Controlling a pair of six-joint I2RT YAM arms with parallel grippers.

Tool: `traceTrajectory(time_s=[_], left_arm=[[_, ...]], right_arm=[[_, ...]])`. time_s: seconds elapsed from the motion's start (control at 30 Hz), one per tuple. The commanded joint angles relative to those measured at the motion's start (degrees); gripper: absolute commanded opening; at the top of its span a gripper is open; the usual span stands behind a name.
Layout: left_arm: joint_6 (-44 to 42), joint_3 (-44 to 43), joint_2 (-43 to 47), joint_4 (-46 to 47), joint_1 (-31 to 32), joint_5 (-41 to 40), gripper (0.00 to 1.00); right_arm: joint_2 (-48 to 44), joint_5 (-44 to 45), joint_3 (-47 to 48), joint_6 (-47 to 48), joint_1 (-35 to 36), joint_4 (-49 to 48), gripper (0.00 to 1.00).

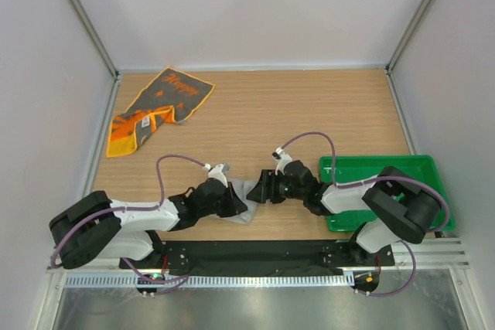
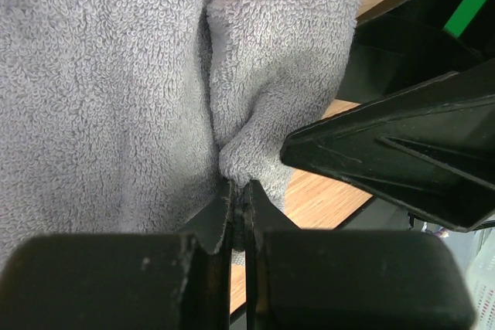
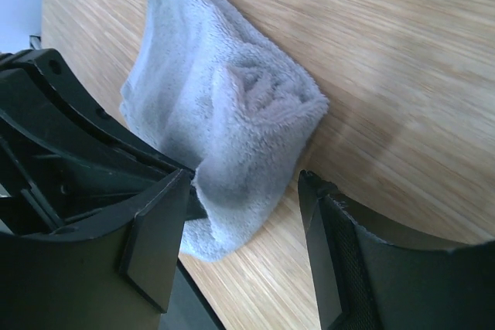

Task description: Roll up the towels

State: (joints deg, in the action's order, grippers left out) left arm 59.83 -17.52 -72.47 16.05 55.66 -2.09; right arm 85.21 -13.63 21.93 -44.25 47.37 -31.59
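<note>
- Left claw (image 2: pixel 240 191) is clamping together on a fold of the light grey towel (image 3: pixel 224 106), pinning it near the front of the table (image 1: pixel 294 113), likely so it isn't sliding.
- Right claw (image 3: pixel 244 181) is sitting apart, its 2 fingers straddling the towel's partly rolled end, probably lining up to grip it.
- Dark orange-print towel (image 1: pixel 158 110) is lying spread out at far left, well apart, not yet rolled.
- Green tray (image 1: pixel 379 160) is sitting beside the right arm.

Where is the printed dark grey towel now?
The printed towel lies at the far left corner of the table in the top view, well apart from the light grey towel at the near edge.
</note>
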Motion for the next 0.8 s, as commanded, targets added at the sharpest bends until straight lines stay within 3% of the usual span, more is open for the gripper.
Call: traceTrajectory(time_s=[0.0, 0.33, 0.77], left_arm=[[-2.4, 3.2, -3.7, -9.1, -0.7, -1.7, 0.00], [-2.6, 3.3, -4.2, -7.8, -1.0, -0.5, 0.00], [-3.8, 1.3, -3.2, -12.9, -1.2, -2.0, 0.00]], right_arm=[[3.6, -0.5, -0.4, -0.4, -0.1, -5.0, 0.65], [8.9, -2.6, 0.2, -2.5, 0.3, -11.4, 0.56], [6.7, -3.2, 0.7, -3.7, 0.8, -9.6, 0.23]])
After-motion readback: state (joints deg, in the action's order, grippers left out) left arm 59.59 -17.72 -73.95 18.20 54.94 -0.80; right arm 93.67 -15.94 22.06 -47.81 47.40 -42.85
